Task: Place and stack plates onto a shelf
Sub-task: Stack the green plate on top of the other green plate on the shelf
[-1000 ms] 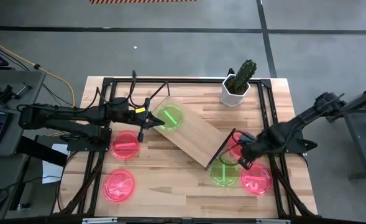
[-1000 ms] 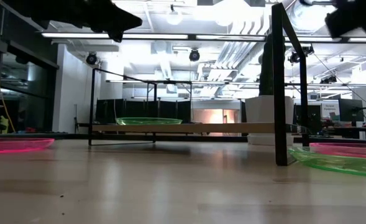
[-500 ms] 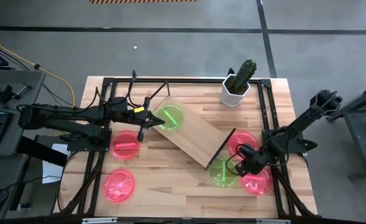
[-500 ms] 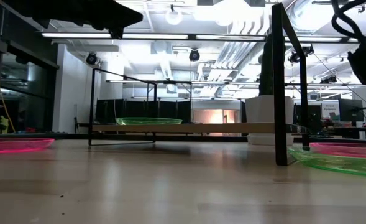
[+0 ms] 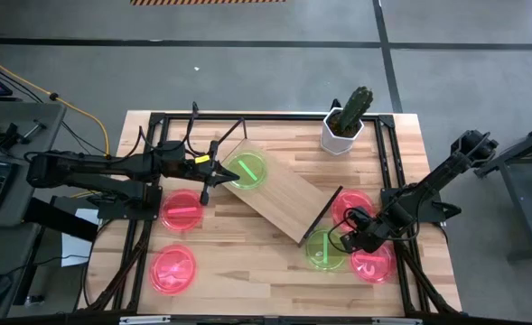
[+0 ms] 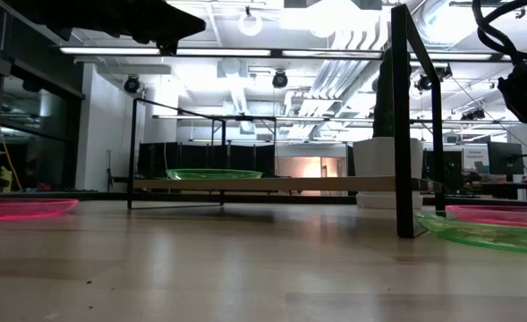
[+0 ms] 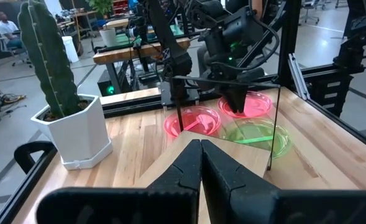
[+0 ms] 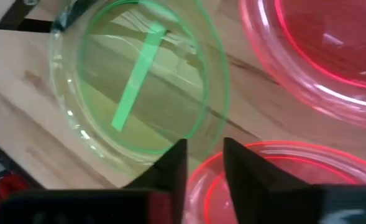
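Note:
The shelf [image 5: 284, 197], a light board on dark wire legs, stands slantwise on the table's middle. A green plate [image 5: 246, 170] lies on its far left end. My left gripper [image 5: 214, 173] hangs shut just left of that plate, well above the board. Two pink plates [image 5: 182, 210] [image 5: 173, 269] lie flat on the tabletop at the left. Another green plate [image 8: 139, 87] lies at the right between two pink plates [image 5: 354, 208] [image 5: 372, 262]. My right gripper [image 8: 204, 163] is open. It hovers over this green plate's rim, beside the near pink plate [image 8: 263, 186].
A cactus in a white pot [image 5: 345, 125] stands at the far right of the table. The shelf's dark wire post [image 6: 404, 125] rises close to the right-hand plates. Dark frame rails [image 5: 148, 162] run along the table's edges. Bare wood lies near the middle front.
My right gripper has gone from beside the shelf's right end toward the table's near edge. It has also come down, and now hangs over the green plate on the tabletop. The plates and the shelf have stayed in place.

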### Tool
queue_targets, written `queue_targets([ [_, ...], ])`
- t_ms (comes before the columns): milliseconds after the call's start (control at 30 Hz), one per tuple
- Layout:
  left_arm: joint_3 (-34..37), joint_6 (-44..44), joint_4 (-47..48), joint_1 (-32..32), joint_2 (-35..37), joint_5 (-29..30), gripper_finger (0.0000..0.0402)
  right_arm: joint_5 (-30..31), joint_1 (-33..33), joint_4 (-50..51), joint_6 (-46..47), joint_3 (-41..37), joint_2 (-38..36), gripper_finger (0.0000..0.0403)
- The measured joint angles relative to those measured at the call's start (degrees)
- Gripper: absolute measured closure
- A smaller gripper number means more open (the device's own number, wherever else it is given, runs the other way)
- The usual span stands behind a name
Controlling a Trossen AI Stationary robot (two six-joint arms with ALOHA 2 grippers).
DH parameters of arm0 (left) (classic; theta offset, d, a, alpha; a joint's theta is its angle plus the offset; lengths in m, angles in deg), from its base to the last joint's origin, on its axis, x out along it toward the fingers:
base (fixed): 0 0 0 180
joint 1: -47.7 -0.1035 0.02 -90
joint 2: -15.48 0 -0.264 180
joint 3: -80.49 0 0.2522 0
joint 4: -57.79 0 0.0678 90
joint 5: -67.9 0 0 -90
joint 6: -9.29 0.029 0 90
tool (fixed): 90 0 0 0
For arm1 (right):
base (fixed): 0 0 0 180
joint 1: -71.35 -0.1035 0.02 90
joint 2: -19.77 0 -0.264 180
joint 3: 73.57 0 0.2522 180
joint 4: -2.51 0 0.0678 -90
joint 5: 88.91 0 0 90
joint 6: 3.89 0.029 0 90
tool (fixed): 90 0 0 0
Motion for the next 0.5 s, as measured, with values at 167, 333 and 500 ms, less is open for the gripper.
queue_targets([
  [167, 0.0, -0.5, 0.1, 0.0, 0.0, 0.0, 0.0401, 0.2, 0.0, 3.2, -0.4, 0.0, 0.0, 0.0239],
  [333, 0.0, -0.7, 0.1, 0.0, 0.0, 0.0, 0.0401, 0.8, 0.0, 3.2, -1.7, 0.0, 0.5, 0.0218],
  [500, 0.0, -1.5, 0.2, 0.0, 0.0, 0.0, 0.0401, 1.1, 0.1, 0.8, -4.7, 0.0, 4.2, 0.0219],
])
